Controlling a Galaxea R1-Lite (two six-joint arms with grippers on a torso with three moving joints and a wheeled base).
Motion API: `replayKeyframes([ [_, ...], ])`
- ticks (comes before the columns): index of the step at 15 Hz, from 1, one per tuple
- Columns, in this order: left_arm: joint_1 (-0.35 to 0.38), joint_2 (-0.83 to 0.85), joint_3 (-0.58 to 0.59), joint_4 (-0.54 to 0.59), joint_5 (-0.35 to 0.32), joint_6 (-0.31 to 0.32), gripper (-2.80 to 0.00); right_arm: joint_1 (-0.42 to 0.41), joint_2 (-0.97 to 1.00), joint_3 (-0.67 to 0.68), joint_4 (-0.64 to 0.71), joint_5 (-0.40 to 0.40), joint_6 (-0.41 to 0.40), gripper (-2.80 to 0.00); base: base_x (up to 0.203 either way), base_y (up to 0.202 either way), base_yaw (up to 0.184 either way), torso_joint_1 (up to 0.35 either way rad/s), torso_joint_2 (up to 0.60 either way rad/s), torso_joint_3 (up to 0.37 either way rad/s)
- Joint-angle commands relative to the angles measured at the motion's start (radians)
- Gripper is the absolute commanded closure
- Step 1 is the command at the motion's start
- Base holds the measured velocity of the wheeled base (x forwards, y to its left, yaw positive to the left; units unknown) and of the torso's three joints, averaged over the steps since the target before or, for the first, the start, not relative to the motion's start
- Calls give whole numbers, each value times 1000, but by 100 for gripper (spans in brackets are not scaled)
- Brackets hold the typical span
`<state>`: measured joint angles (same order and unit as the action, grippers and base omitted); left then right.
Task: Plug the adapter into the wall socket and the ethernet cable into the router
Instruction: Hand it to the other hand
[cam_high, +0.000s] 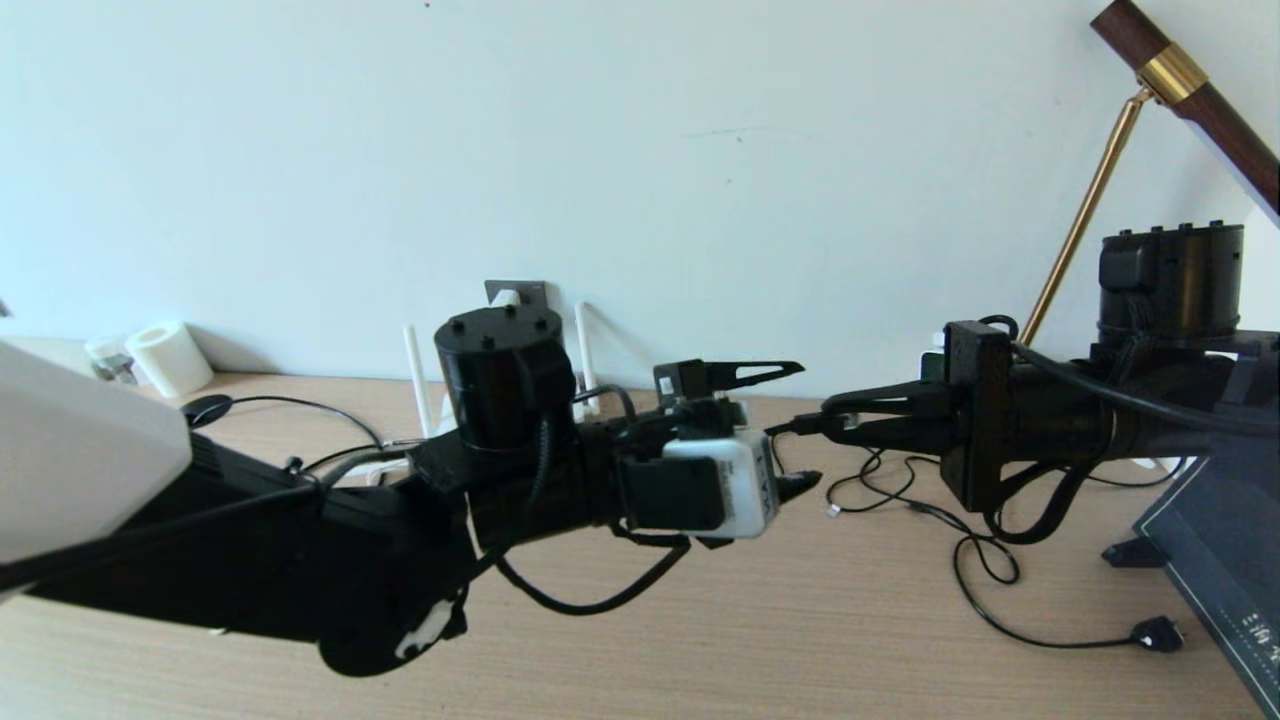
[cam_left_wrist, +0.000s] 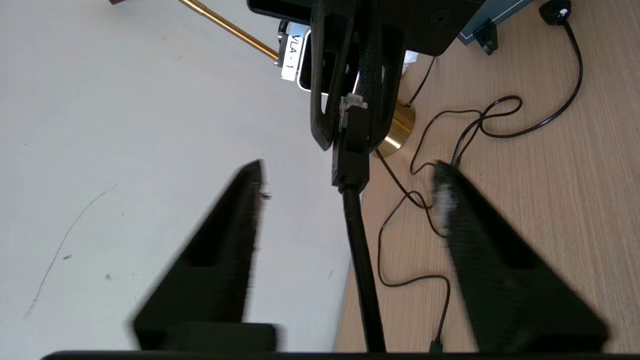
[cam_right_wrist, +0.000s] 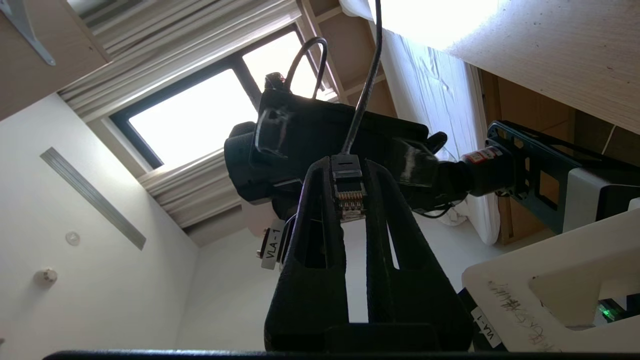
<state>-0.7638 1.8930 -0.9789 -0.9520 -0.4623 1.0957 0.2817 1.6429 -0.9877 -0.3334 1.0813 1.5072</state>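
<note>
Two grippers meet in mid-air above the wooden surface (cam_high: 700, 620). The right gripper (cam_high: 835, 424) has its jaws pinched on the ethernet cable (cam_left_wrist: 352, 150) at the plug, clear tip pointing back toward its own wrist. The left gripper (cam_high: 795, 425) faces it with jaws spread on either side of the cable just behind that plug; this reads as a handover, probably to reorient the plug for insertion. The router (cam_high: 420, 400) stands near the wall behind the left arm, only its white antennas visible. The wall socket (cam_high: 535, 291) is mounted above it, and a white body, apparently the adapter (cam_high: 507, 298), already sits in it. Thin black cables (cam_high: 960, 540) lie loose on the surface toward the right, beside a brass lamp stem (cam_high: 1085, 215). The wall is pale and bare.
</note>
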Motion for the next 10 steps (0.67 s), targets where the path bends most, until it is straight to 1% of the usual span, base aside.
replayKeyframes([
  [1, 0, -2, 2, -5, -2, 6, 0, 1, 7, 0, -3, 6, 8, 0, 0, 0, 0, 0, 0, 0],
  [10, -2, -2, 9, -5, -10, 6, 0, 1, 24, 1, -18, 6, 8, 0, 0, 0, 0, 0, 0, 0],
])
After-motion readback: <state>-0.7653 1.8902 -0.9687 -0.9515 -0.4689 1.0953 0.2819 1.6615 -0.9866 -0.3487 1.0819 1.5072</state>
